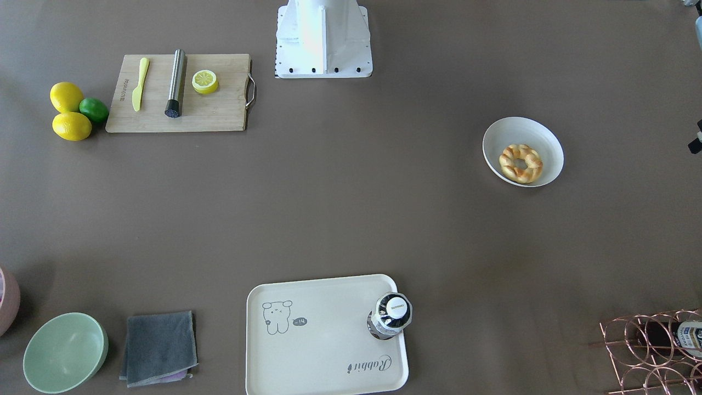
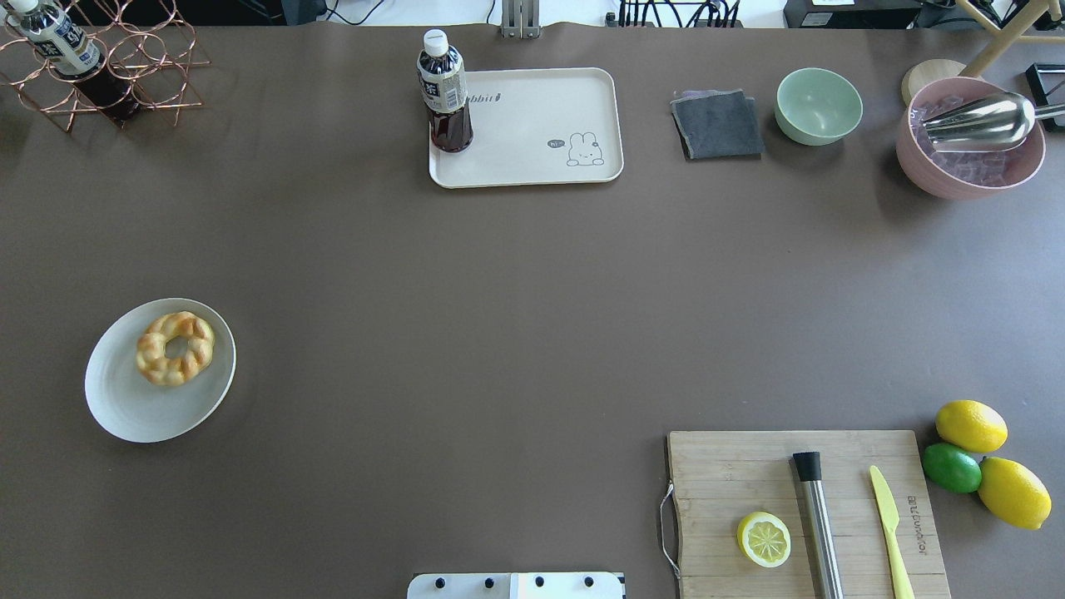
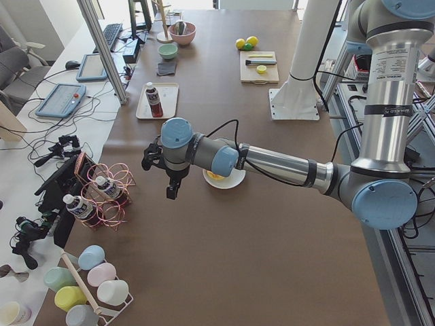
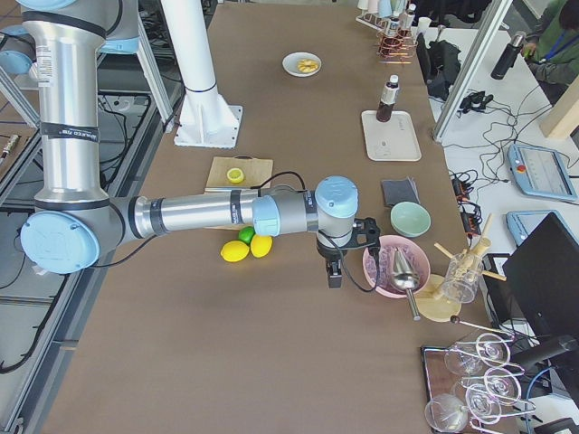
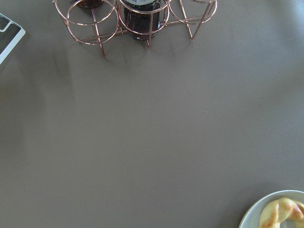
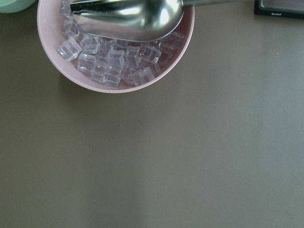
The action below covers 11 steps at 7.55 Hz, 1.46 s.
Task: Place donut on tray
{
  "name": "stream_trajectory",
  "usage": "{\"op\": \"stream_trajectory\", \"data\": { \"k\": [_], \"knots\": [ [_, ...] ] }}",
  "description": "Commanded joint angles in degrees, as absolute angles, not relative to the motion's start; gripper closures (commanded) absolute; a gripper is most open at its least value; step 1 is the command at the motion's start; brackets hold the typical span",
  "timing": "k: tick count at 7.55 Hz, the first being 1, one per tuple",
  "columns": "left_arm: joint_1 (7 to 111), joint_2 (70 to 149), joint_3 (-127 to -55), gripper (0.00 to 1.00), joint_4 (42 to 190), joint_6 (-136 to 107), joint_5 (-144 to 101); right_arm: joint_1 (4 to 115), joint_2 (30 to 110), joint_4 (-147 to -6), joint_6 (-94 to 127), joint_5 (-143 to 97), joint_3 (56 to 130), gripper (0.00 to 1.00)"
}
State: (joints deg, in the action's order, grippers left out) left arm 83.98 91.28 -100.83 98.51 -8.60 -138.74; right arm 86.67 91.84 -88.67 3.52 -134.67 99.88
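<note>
The donut (image 1: 520,163) is a golden-brown braided ring lying in a round white bowl (image 1: 540,133) on the robot's left side of the table; it also shows in the overhead view (image 2: 175,348) and at the bottom right of the left wrist view (image 5: 281,213). The cream-white tray (image 1: 323,340) with the bear drawing sits at the far edge, mid-table (image 2: 532,116). My left gripper (image 3: 173,190) hangs above the table between the bowl and the wire rack. My right gripper (image 4: 333,276) hangs near the pink bowl. I cannot tell whether either is open or shut.
A dark bottle (image 2: 445,91) stands on the tray's corner. A copper wire rack (image 2: 108,58) holds bottles. A pink bowl of ice with a metal scoop (image 6: 118,42), a green bowl (image 2: 819,105), a grey cloth (image 2: 717,125), a cutting board (image 2: 749,474) and lemons (image 2: 971,425) stand on the right side.
</note>
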Motion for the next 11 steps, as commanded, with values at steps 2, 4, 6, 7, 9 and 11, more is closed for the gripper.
{"op": "stream_trajectory", "data": {
  "k": [2,4,6,7,9,11],
  "knots": [
    [66.4,92.3,-99.5,0.02,111.7,-26.1,-137.5,86.1,87.8,-88.7,6.1,-133.1,94.9,0.0],
    [62.3,90.6,-97.1,0.02,122.6,-34.6,-132.5,85.5,88.2,-88.6,6.5,-135.2,95.4,0.0],
    [62.2,87.3,-96.2,0.03,125.8,-34.5,-132.4,80.6,88.1,-88.3,12.1,-135.6,97.3,0.0],
    [62.2,85.4,-94.8,0.03,129.7,-34.5,-132.4,77.4,88.2,-84.2,18.9,-135.6,98.2,0.0],
    [61.2,84.6,-89.2,0.03,138.5,-35.2,-132.4,70.4,88.2,-71.5,34.9,-135.7,98.3,0.0],
    [60.5,84.6,-87.2,0.09,140.9,-36.4,-132.5,65.7,87.3,-66.6,43.1,-135.1,98.7,0.0]
  ]
}}
